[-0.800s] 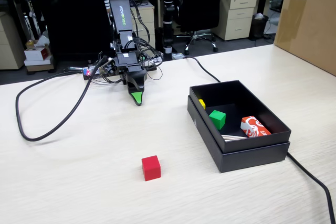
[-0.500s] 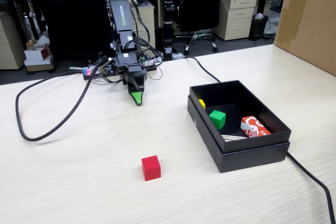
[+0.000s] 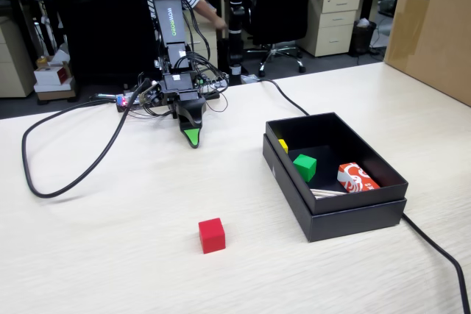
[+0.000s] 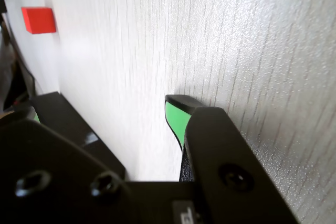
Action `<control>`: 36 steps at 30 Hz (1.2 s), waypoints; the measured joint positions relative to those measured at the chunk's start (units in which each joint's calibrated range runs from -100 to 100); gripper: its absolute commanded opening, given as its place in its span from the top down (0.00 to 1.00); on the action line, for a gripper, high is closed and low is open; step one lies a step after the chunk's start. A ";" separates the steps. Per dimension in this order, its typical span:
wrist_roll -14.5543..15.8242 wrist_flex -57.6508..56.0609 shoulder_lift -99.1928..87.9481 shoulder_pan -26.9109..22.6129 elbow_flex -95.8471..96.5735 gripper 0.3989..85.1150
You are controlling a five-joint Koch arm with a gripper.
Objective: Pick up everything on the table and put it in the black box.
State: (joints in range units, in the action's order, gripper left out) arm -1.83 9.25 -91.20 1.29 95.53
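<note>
So the black box [image 3: 346, 215] is sitting on the right half of the table [image 3: 132, 255] in the fixed view, lid off, low walls. Inside it there's a green cube [image 3: 305, 167] about in the middle, a little yellow block [image 3: 283, 145] tucked against the far-left wall, and a red-and-white printed packet [image 3: 356, 179] toward the right side. Some thin pale thing lies flat near the front wall, too small to say what it is.

The red cube [image 3: 212, 235] is out on the bare table, left of the box and well apart from it, nothing touching it. In the wrist view it shows up as a small red square in the top left corner [image 4: 38, 20].

The arm is parked at the back of the table with the end effector [image 3: 192, 137] pointing down at the tabletop, its green-lined tip near the surface. It isn't carrying anything, and I can't tell whether the jaws are apart or together, since only one green tip shows clearly.

Other stuff: a black cable [image 3: 51, 159] loops across the left side, another cable [image 3: 434, 244] runs past the box's right corner, and a big brown carton [image 3: 434, 27] stands at the far right. Nothing sits between the cube and the box.
</note>
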 measured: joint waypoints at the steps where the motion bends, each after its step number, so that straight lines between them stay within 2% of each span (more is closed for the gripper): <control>1: 0.00 0.00 0.00 -0.05 0.00 0.43; 28: -0.05 -0.62 -2.20 -0.54 -0.09 0.43; 30: 0.10 -5.73 -2.07 -0.78 -3.74 0.43; 36: 2.74 -33.29 3.50 -0.54 -23.09 0.43</control>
State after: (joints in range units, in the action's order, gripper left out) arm 0.90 -24.04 -87.70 0.76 72.43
